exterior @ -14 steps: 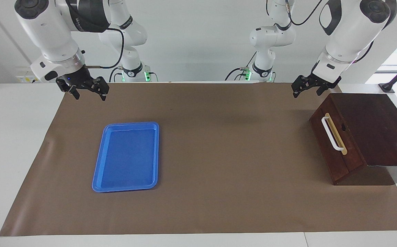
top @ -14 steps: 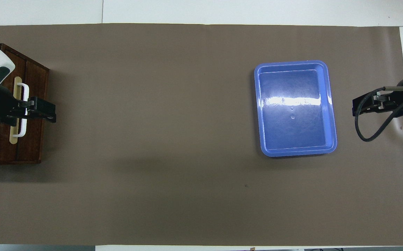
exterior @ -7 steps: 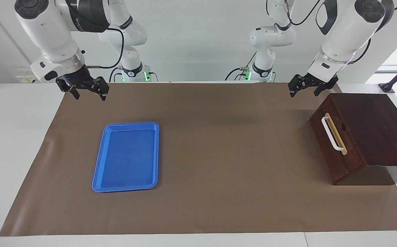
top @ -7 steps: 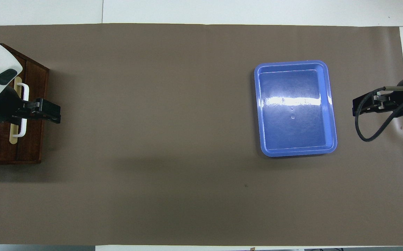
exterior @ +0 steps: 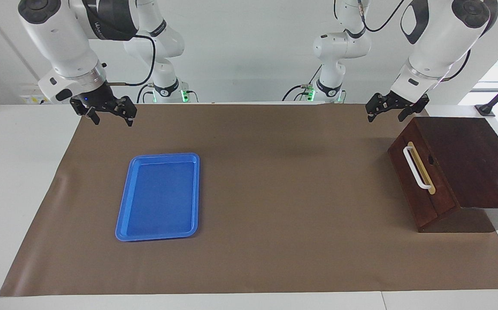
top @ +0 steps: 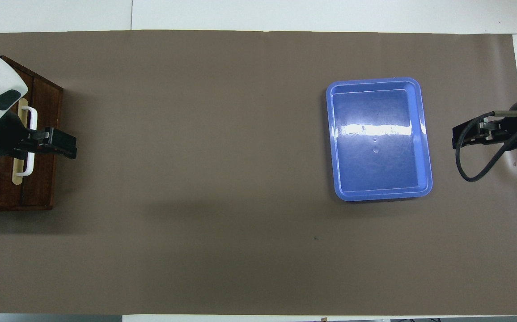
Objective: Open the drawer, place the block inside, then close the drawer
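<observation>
The drawer (exterior: 421,181) is shut in its dark wooden box (exterior: 473,159) at the left arm's end of the table. Its white bar handle (exterior: 417,168) faces the middle of the table. The drawer front also shows in the overhead view (top: 44,174). My left gripper (exterior: 385,115) is open and empty. It hangs in the air over the drawer's front edge (top: 64,148), clear of the handle. My right gripper (exterior: 113,120) is open and empty, and waits in the air over the mat's edge at the right arm's end (top: 457,136). The yellow block is out of view.
A flat blue tray (exterior: 158,196) lies empty on the brown mat (exterior: 275,193) toward the right arm's end; it also shows in the overhead view (top: 379,138). A black cable loops from the right wrist (top: 464,165).
My left gripper still hangs in the air over the drawer front. The right arm, drawer and tray have not moved.
</observation>
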